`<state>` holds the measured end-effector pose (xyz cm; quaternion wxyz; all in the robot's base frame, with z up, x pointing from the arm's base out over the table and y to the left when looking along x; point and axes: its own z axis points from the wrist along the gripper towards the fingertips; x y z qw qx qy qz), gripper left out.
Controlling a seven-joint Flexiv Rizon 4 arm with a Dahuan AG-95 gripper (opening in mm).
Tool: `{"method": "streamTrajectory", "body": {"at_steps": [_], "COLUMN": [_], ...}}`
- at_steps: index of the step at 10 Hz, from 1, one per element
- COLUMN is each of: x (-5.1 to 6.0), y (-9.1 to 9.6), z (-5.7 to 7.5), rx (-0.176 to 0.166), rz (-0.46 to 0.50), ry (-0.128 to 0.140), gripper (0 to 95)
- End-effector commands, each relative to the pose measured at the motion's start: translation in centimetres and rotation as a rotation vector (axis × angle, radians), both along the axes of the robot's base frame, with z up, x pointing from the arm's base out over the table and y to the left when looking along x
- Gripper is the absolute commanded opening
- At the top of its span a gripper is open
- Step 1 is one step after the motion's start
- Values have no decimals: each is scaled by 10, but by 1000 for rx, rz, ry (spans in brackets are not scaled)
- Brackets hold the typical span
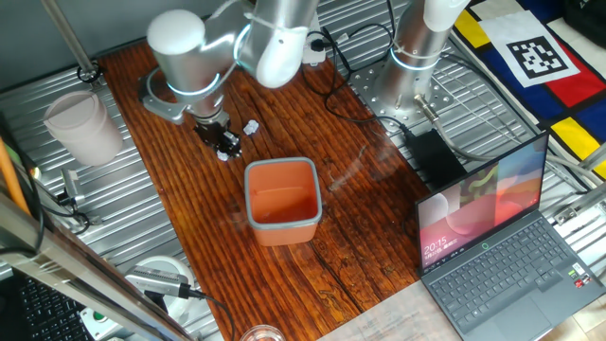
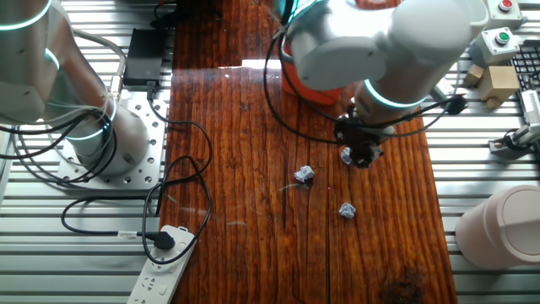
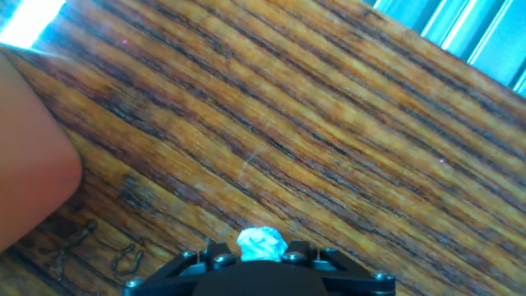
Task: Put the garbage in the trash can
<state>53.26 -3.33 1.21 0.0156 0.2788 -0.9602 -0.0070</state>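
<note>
My gripper (image 1: 225,147) is shut on a small white crumpled scrap of garbage (image 3: 261,244), held between the black fingers just above the wooden table. The held scrap also shows in the other fixed view (image 2: 347,155). The orange trash can (image 1: 281,200) stands on the table in front of the gripper, empty as far as I can see; its side fills the left edge of the hand view (image 3: 29,156). Another scrap (image 1: 251,126) lies behind the gripper. The other fixed view shows two loose scraps on the wood, one (image 2: 305,175) and another (image 2: 347,210).
A translucent white cup (image 1: 83,125) stands at the left on the metal surface. An open laptop (image 1: 502,242) sits at the right. A second arm base (image 1: 417,57) with cables and a power strip (image 2: 164,257) is at the far side.
</note>
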Motion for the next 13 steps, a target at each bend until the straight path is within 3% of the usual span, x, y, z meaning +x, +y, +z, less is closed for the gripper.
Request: {"method": "streamTrajectory", "body": {"at_steps": [1, 3, 4, 5, 6, 7, 8, 9, 11, 13], "x": [2, 6, 11, 12, 12, 10, 4, -1, -27, -42], "y": [0, 3, 8, 13, 24, 35, 50, 62, 119, 148], "z": [5, 27, 53, 71, 101, 123, 146, 160, 193, 199], "rx": [-8, -8, -9, -8, 3, 5, 5, 5, 0, 4], "rz": [4, 5, 2, -2, -18, -23, -53, -80, -182, -236], "ry": [9, 32, 62, 79, 112, 130, 152, 166, 187, 188], "gripper": [0, 0, 0, 0, 0, 0, 0, 0, 0, 0]}}
